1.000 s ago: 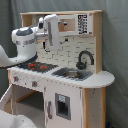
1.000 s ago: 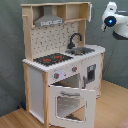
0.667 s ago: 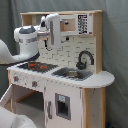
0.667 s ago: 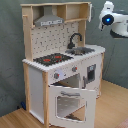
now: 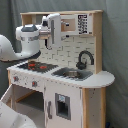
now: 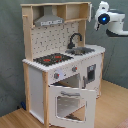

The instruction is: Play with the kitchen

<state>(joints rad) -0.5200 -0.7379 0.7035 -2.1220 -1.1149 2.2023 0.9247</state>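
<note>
The kitchen (image 5: 75, 80) is a tall white and light-wood toy unit, seen in both exterior views. It has a black-red hob (image 5: 35, 65), a black faucet (image 5: 84, 57) over the sink (image 5: 72, 73), and knobs (image 5: 24, 81) on its front. In the second exterior view, the kitchen (image 6: 35, 82) shows a grey hood (image 6: 50, 21) and its windowed oven door (image 6: 72, 102) hangs open, tilted forward. My gripper (image 5: 52, 30) is held high in front of the upper shelf. The arm (image 6: 107, 17) appears at the second exterior view's top right, beside the kitchen's upper side wall.
A grey curtain hangs behind the kitchen. The floor (image 6: 112, 107) is wood. A cupboard door with a dark window (image 5: 62, 106) sits under the sink. A white arm link (image 5: 12, 117) fills the first exterior view's lower left corner.
The arm has shifted a little toward the kitchen's upper part, leftward in the second exterior view. The kitchen and its open oven door have not moved.
</note>
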